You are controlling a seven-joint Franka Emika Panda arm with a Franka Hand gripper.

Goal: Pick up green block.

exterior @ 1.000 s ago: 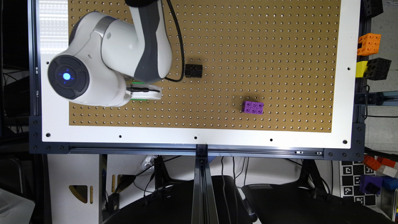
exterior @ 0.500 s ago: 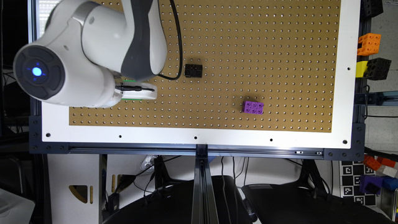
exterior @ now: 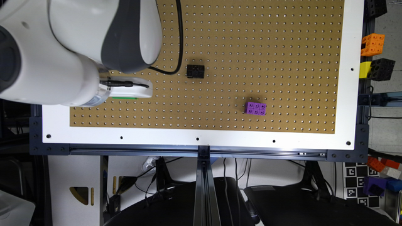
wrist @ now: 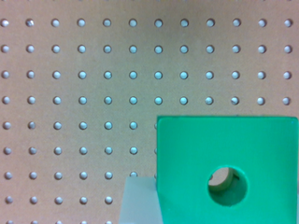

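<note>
Green block (wrist: 224,170) sits large and close under the wrist camera, top face square-on, round hole showing pegboard through it. A pale blurred shape against one side of it may be a finger, too soft to call. No clear view of the jaws either side, so I cannot tell whether the pincer is clamped on the block or let go. In the exterior view only a thin green sliver (exterior: 124,98) pokes out beneath the white gripper (exterior: 130,91), near that view's left edge of the pegboard (exterior: 251,47); the arm's big white body covers the rest. Can't say from either picture if the block is clear of the board or resting on it. Black block (exterior: 195,71) sits apart toward the exterior view's right, purple brick (exterior: 255,108) further right and nearer the white border, both untouched and out of the way. Judgement: approach and alignment look done, gripper is right on the target. What's left to confirm is a firm grasp and a lift clear of the board. Main risk is a slip if the grip is off-centre.
</note>
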